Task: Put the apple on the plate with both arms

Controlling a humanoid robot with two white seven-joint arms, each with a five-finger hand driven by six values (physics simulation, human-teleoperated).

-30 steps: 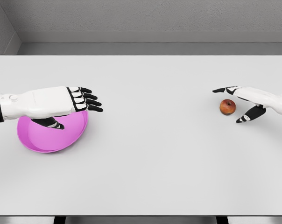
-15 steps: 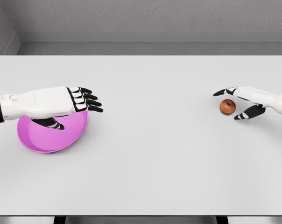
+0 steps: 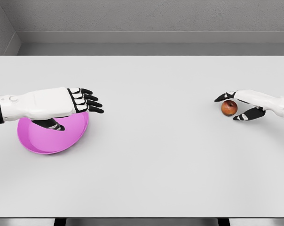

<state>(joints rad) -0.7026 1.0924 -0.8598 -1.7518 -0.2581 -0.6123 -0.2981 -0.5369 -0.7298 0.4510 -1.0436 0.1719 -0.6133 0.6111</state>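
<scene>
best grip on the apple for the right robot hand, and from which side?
Grip the small round red-brown apple across its middle, coming in from the right. The right robot hand already flanks it there, open, one finger behind and the thumb in front. The apple sits alone on the white table, with open space around it, far from the pink plate.

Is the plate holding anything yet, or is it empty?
Empty. The pink plate shows only bare surface under the left hand above it; the apple sits on the table far to the right, by the right hand.
</scene>
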